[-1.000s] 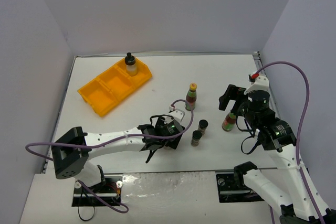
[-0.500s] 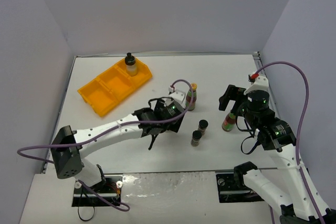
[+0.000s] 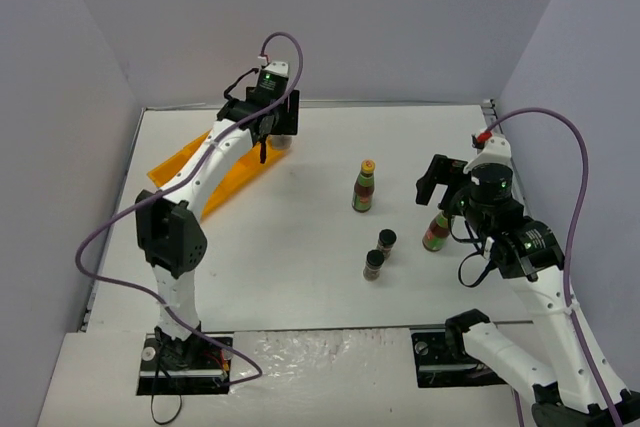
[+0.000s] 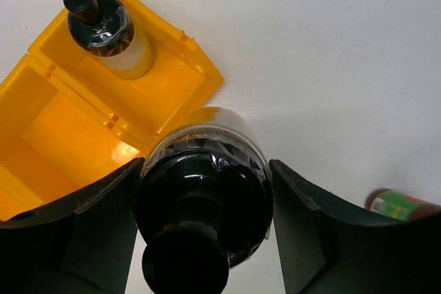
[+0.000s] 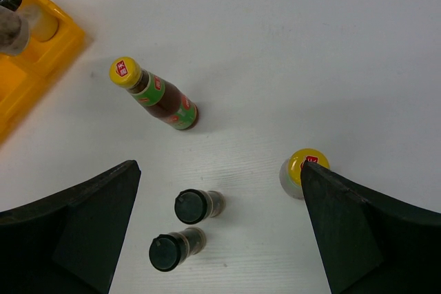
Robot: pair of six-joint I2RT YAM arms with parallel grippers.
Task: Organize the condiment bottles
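Observation:
My left gripper [image 4: 204, 170] is shut on a wide black-lidded jar [image 4: 207, 197], held above the outer edge of the orange tray [image 4: 62, 135]. A second such jar [image 4: 107, 29] stands in the tray's end compartment. From above, the left gripper [image 3: 270, 132] is at the back left. My right gripper [image 5: 220, 170] hangs open over the table, holding nothing. Below it stand a yellow-capped sauce bottle [image 5: 155, 94], another sauce bottle [image 5: 306, 166] by the right finger, and two black-capped spice jars [image 5: 196, 204] [image 5: 172, 247].
The left arm reaches across the orange tray [image 3: 178, 162] and hides most of it. The sauce bottles [image 3: 364, 187] [image 3: 435, 234] and spice jars [image 3: 386, 241] [image 3: 373, 265] stand mid-right on the white table. Grey walls close in the back and sides.
The left arm has swung from the middle of the table to the back left, carrying the jar to the tray's end. The right arm has barely moved.

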